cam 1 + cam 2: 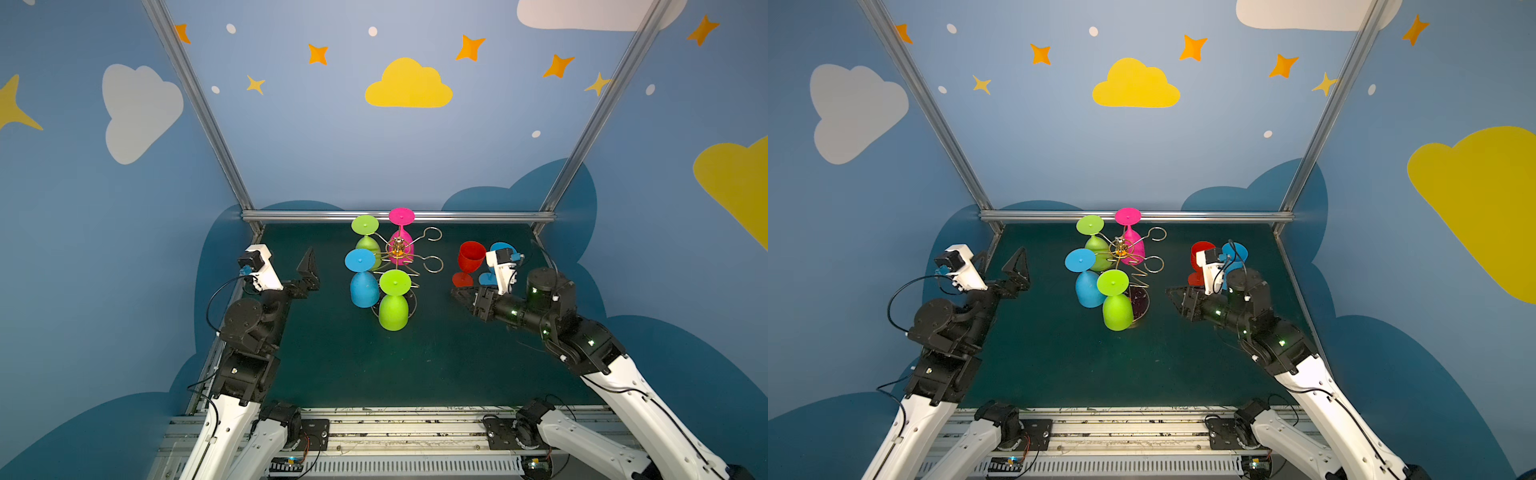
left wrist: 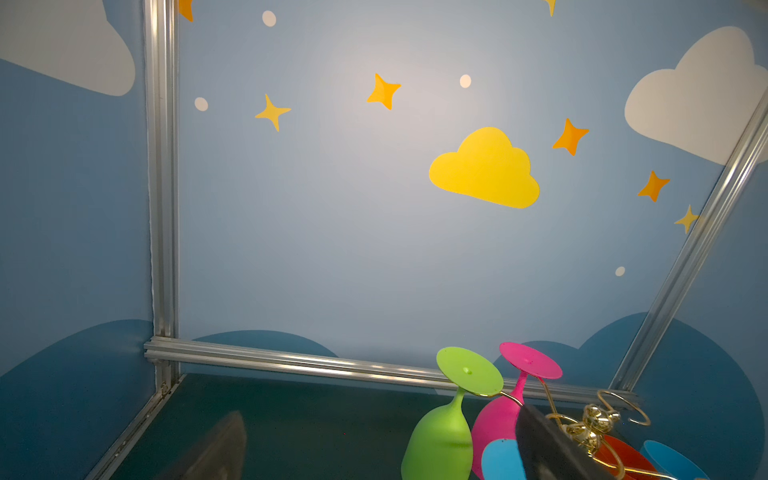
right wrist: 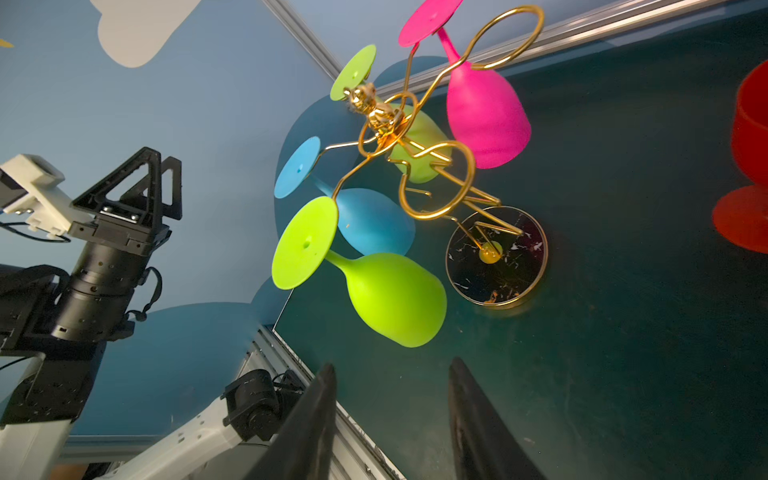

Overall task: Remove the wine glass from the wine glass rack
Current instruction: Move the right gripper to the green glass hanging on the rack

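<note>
**A robot lab cell dressed as a cartoon sky**

This is a robotics lab booth, not a home. Bare aluminium frame bars point(image 1: 399, 216) hold blue printed wall panels point(image 1: 62, 249) showing a yellow cloud point(image 1: 408, 85), orange stars point(image 1: 318, 54) and white dots. The counter point(image 1: 353, 365) is a dark green mat. Two white-and-black robot arms, the left arm point(image 1: 232, 415) and the right arm point(image 1: 623, 395), are mounted on a slotted metal rail point(image 1: 407, 430) at its front edge, with loose black cables point(image 1: 210, 299) and small exposed circuit boards point(image 1: 286, 462) in plain sight. A white boxed camera point(image 1: 262, 266) sits on each wrist. The only household things are opaque, brightly coloured wine glasses point(image 1: 392, 311) and a thin gold wire rack point(image 1: 432, 264).
</note>
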{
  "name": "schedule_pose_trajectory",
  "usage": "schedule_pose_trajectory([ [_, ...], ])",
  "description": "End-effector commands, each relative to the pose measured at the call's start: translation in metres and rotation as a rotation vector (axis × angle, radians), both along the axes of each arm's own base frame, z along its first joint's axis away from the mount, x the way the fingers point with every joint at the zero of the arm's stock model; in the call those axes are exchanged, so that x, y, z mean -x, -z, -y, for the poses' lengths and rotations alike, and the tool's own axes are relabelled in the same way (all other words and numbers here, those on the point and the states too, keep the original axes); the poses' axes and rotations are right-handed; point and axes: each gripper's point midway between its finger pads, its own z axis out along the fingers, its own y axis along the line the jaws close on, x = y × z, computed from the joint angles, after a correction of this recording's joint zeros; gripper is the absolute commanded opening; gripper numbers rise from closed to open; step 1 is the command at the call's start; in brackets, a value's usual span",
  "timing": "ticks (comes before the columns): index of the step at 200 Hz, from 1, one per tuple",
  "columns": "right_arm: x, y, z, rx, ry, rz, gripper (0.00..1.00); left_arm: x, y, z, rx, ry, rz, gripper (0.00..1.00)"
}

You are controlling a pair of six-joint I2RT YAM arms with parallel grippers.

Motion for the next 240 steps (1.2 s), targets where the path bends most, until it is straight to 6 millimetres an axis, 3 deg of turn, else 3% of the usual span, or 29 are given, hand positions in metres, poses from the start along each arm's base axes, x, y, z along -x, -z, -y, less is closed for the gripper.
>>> schedule_pose_trajectory([
  [1,-0.003,-0.012,-0.014,-0.041,0.012,0.051,0.44,0.002,0.006,0.005,-0.013,0.034,-0.006,1.0],
  [49,0.007,-0.013,-0.047,-0.083,-0.037,0.057,0.44,0.005,0.01,0.001,-0.003,0.025,-0.004,1.0],
  [109,0.001,-0.011,-0.075,-0.096,-0.05,0.05,0.46,0.006,0.011,-0.004,0.025,0.022,-0.004,1.0],
  [240,-0.022,-0.011,-0.106,-0.116,-0.051,0.02,0.49,0.004,0.015,-0.008,0.062,0.018,-0.004,1.0],
])
